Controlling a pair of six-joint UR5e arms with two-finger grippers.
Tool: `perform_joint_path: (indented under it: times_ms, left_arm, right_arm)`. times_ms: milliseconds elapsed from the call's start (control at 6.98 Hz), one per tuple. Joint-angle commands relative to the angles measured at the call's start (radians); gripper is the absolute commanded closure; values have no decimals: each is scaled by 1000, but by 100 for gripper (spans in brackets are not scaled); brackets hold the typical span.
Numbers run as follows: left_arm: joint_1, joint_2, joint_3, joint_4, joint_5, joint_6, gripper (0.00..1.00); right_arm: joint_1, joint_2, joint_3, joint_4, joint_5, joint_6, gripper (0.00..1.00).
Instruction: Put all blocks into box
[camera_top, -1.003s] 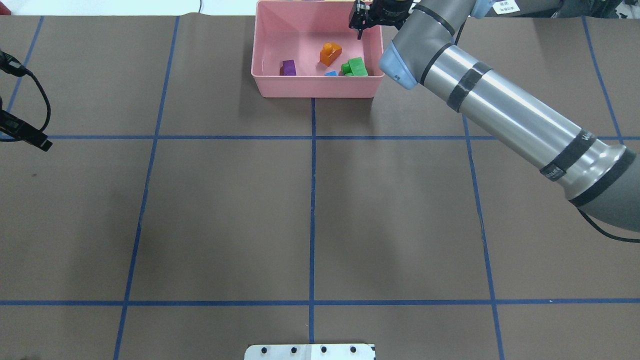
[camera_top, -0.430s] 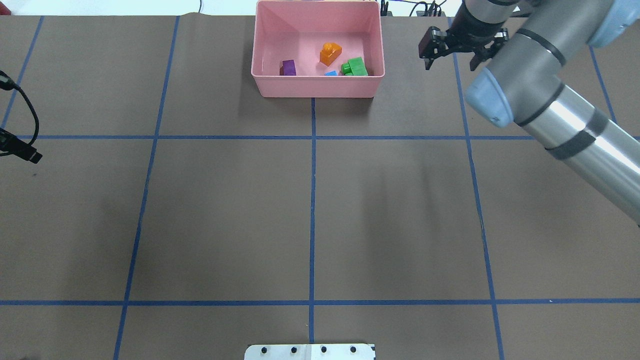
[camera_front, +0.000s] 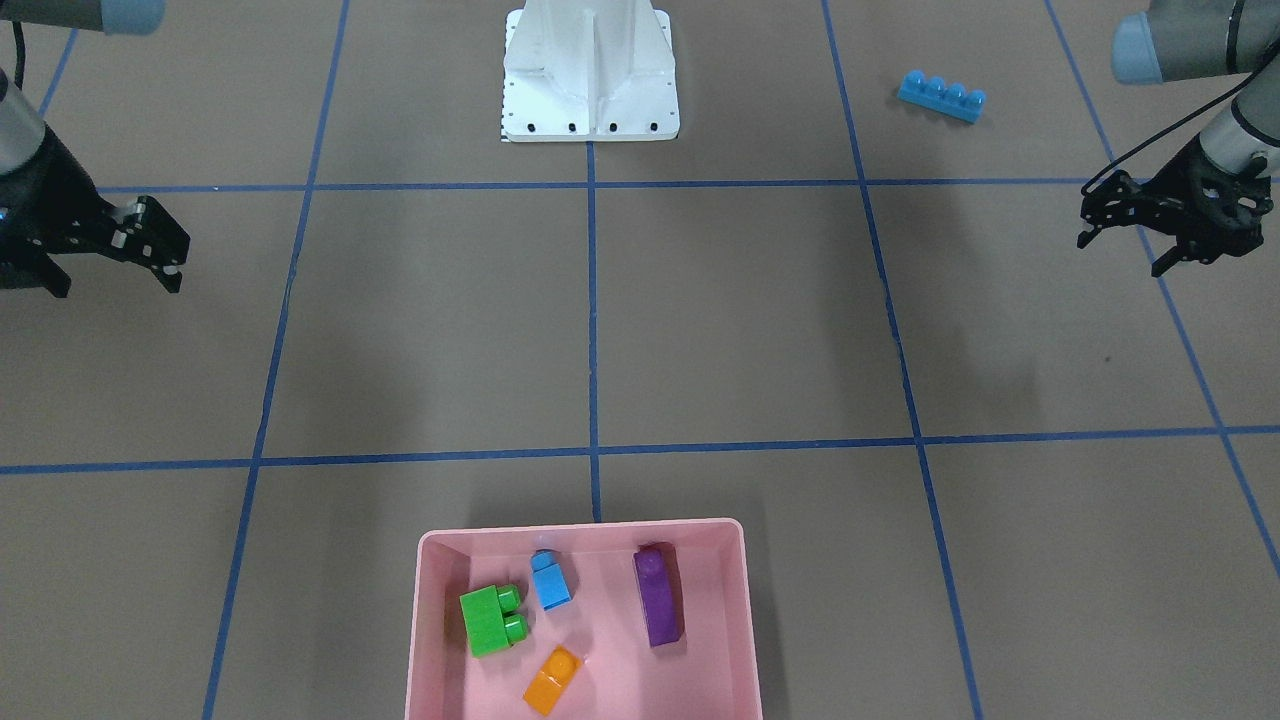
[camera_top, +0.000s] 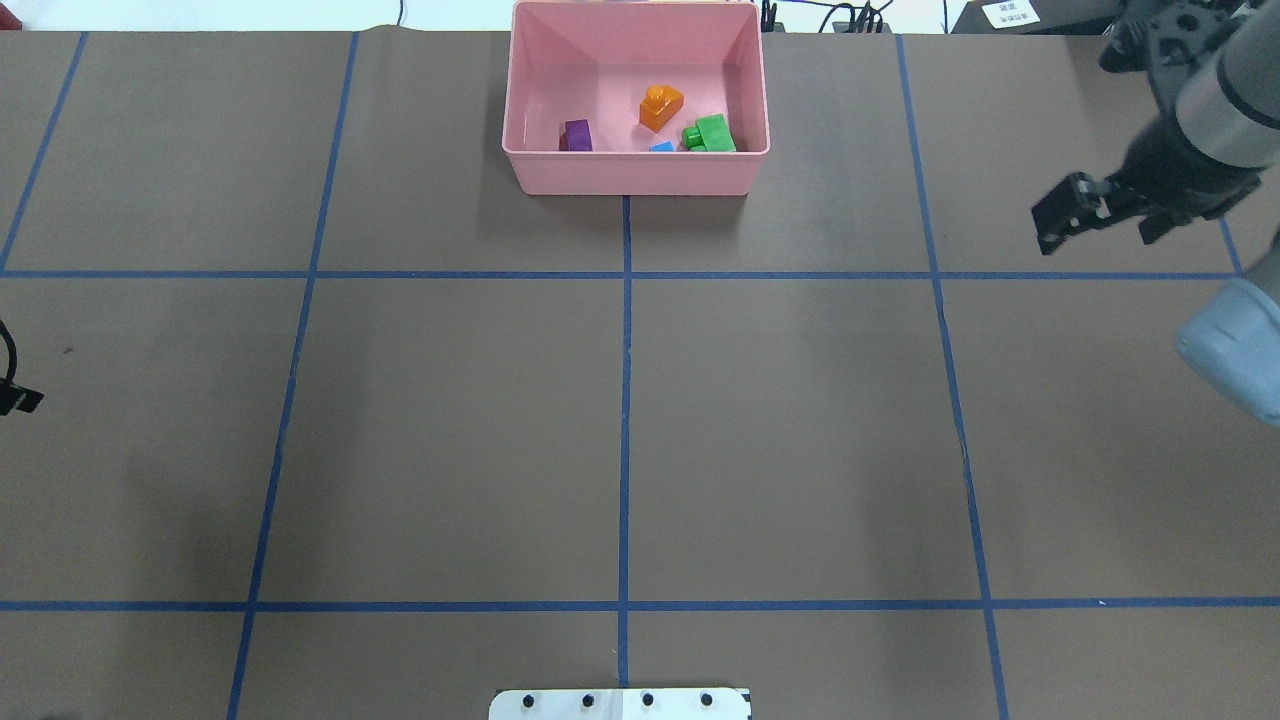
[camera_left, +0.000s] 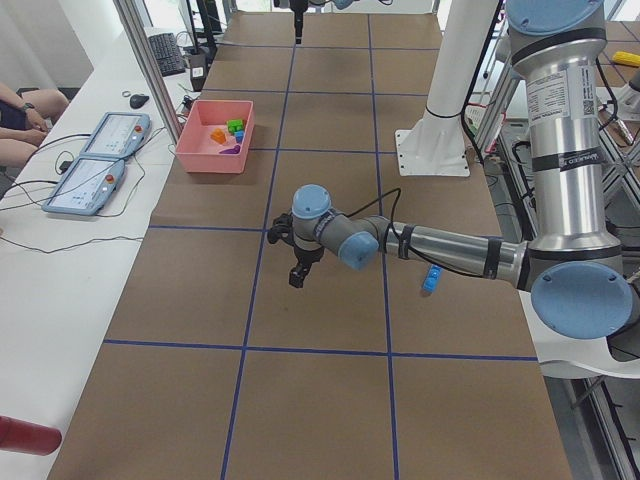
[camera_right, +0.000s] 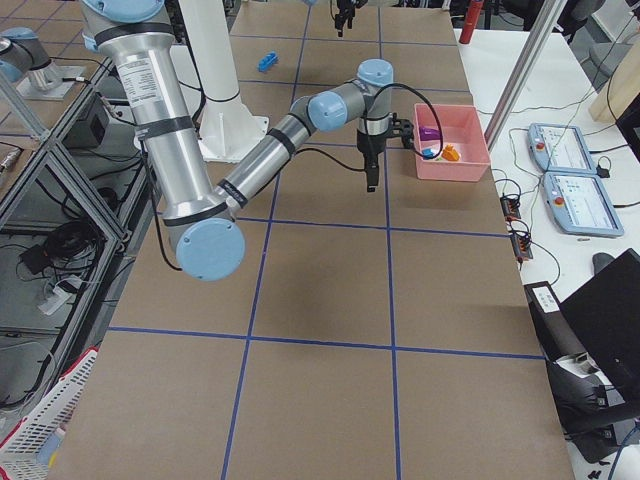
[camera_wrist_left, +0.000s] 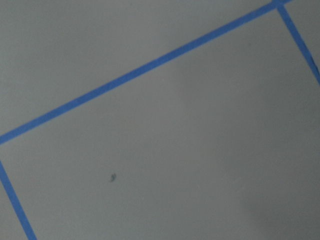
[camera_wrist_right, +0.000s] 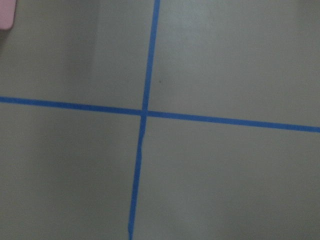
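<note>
Seen from across the table, the pink box (camera_front: 580, 527) sits at the near edge with four bricks on its floor: the green brick (camera_front: 492, 618) and small blue brick (camera_front: 550, 580) close together, the purple brick (camera_front: 657, 597) apart on the other side, the orange brick (camera_front: 552, 680) nearest the camera. The long blue brick (camera_front: 941, 97) lies on the brown table (camera_front: 750, 320), well apart from the box, off to the robot's left of the white robot base (camera_front: 590, 90). The left gripper (camera_front: 1120, 257) hangs over bare table, jaws spread and empty; the right gripper (camera_front: 115, 282) at the opposite edge is likewise spread, holding nothing. From overhead, the box stands at the far edge with the same four bricks inside, the right gripper is wide apart over a blue tape line (camera_top: 1000, 275), only a sliver of the left gripper shows at the edge, and the long blue brick is out of frame. From the table's left end, the near arm reaches out low, the long blue brick lying beside its forearm. From the right end, the near arm's gripper points down well away from the box. The left wrist camera shows only table and tape. The right wrist camera shows crossed tape lines and a pink corner of the box.
</note>
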Motion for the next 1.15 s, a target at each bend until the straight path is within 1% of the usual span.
perform_joint_path:
  times_ms: [0,143,287,430,573,717,860,1003]
  left_arm:
    - [163,99,-1,-202,4,-152,0]
    - [207,173,-17,-279,4,-169,0]
    - [270,247,-90,-294,6,-248,0]
    - [375,309,-164,-294,64,-264,0]
    - [484,347,-189,-295,136,-269,0]
    - [561,354,-197,-299,167,-267,0]
    - [687,392,-224,-299,261,-269,0]
    - [762,421,-247,-299,305,-267,0]
  right_arm:
    - [18,-267,189,1,4,-112,0]
    - [37,-355,230,22,11,-166,0]
    - [63,-433,237,86,42,-214,0]
    - [89,-517,225,190,82,-246,0]
    - [106,-561,215,258,105,-249,0]
    - [118,-575,215,260,105,-251,0]
    - [133,-608,217,280,105,-271,0]
    - [153,-638,215,294,108,-307,0]
